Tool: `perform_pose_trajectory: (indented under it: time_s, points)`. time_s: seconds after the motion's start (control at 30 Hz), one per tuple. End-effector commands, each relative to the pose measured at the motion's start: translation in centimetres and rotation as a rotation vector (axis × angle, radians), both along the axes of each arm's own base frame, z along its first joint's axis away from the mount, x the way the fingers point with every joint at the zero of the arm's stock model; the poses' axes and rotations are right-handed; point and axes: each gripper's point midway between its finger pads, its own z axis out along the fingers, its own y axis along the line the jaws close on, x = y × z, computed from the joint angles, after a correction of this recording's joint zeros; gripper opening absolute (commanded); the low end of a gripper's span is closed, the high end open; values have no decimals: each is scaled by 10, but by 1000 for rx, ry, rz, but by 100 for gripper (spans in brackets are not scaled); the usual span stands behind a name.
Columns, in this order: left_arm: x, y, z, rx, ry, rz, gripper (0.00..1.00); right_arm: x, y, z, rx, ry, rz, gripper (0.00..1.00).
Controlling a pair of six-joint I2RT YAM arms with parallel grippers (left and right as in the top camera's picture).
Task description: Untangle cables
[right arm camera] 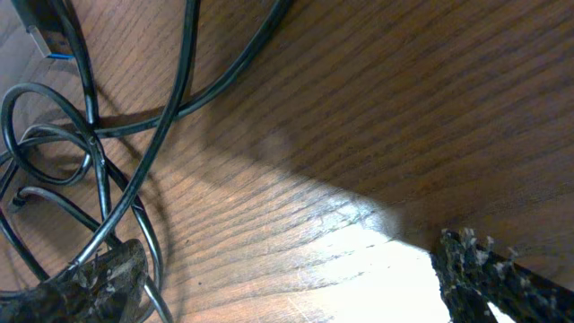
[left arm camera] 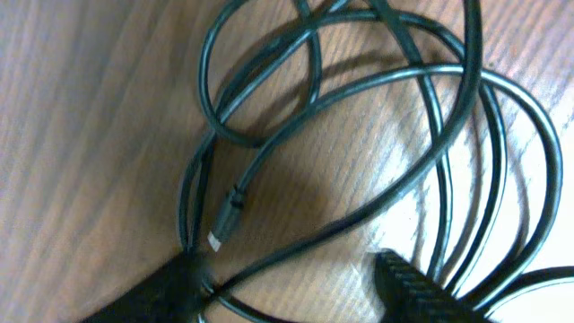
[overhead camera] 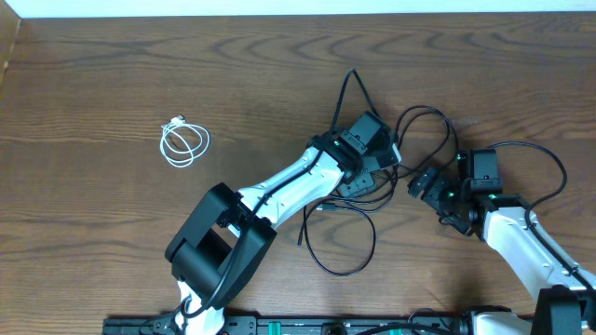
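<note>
The black cable (overhead camera: pixel 341 271) lies in a tangle of loops at centre right of the wooden table. My left gripper (overhead camera: pixel 372 172) is just above the tangle. In the left wrist view its jaws (left arm camera: pixel 291 287) stand apart, with two black cable (left arm camera: pixel 359 85) strands crossing the gap by the left finger (left arm camera: pixel 170 287). A small plug end (left arm camera: pixel 226 224) lies just ahead. My right gripper (overhead camera: pixel 434 195) sits at the tangle's right side, open, with bare wood between its fingers (right arm camera: pixel 287 278). Its left finger (right arm camera: pixel 90 283) touches black cable (right arm camera: pixel 184 81) strands. The white cable (overhead camera: pixel 184 142) lies coiled alone at left.
A plug with a blue insert (right arm camera: pixel 49 36) shows at the top left of the right wrist view. Thicker black arm wiring (overhead camera: pixel 549 163) loops beside the right arm. The table's far edge (overhead camera: pixel 298 15) runs along the top.
</note>
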Motion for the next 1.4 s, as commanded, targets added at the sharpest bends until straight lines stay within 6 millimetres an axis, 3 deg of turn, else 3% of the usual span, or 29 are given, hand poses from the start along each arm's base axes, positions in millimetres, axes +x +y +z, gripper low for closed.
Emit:
perform_pose_trajectory:
  time_s: [0.0, 0.03, 0.3, 0.53, 0.63, 0.77, 0.87, 1.1, 1.23, 1.37]
  points:
    - [-3, 0, -8, 4, 16, -21, 20, -3, -7, -5, -31, 16, -12, 99]
    - [-3, 0, -7, 3, 15, -21, 8, -3, -7, -5, -31, 16, -12, 99]
    - [2, 4, 22, -28, -29, 13, 7, -1, -3, -3, -31, -6, 52, 99]
    - [25, 24, 46, -122, -27, 227, 7, 14, 31, 13, 56, -147, 304, 99]
    - [39, 38, 49, -170, -4, 340, 8, 15, 41, 15, 57, -168, 344, 99]
    - [46, 48, 56, -281, 88, 361, 7, 19, 50, 16, 34, -192, 379, 99]
    - [56, 62, 67, -388, 160, 424, 8, 21, 49, 10, -33, -190, 374, 99]
    - [82, 118, 73, -537, 281, 652, 7, 21, 20, -20, -203, -86, 149, 99]
    - [87, 137, 73, -585, 316, 693, 8, 36, 22, -6, -154, -147, 137, 97]
    - [76, 124, 88, -700, 396, 566, 8, 55, 27, 25, -68, -227, 130, 93]
